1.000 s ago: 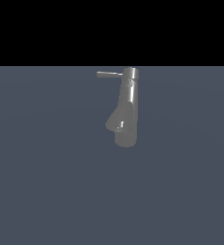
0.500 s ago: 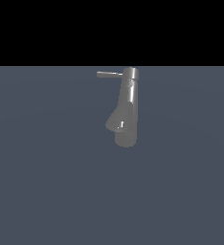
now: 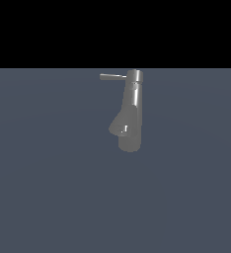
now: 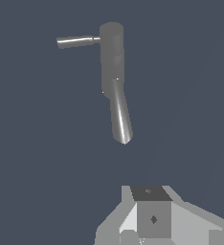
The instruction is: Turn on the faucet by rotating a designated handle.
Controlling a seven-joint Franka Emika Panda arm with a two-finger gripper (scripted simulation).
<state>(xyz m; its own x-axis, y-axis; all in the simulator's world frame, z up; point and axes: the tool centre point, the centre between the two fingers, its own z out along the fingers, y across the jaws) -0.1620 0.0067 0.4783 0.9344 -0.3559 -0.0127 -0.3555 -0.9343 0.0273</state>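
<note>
While our claw (image 4: 154, 225) shows only as a grey block, well apart from the tall grey metallic cylindrical faucet (image 3: 131, 116), we cannot tell its opening. From the faucet's cap, the thin grey rod handle (image 3: 112, 76) juts toward the exterior view's left. We read no writing.

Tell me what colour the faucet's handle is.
Grey, shiny metal, like the faucet itself. The handle shows best in the wrist view.

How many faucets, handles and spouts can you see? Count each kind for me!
Faucets: 1, the faucet
Handles: 1, the handle
Spouts: 1, the spout
Total: 3
</note>
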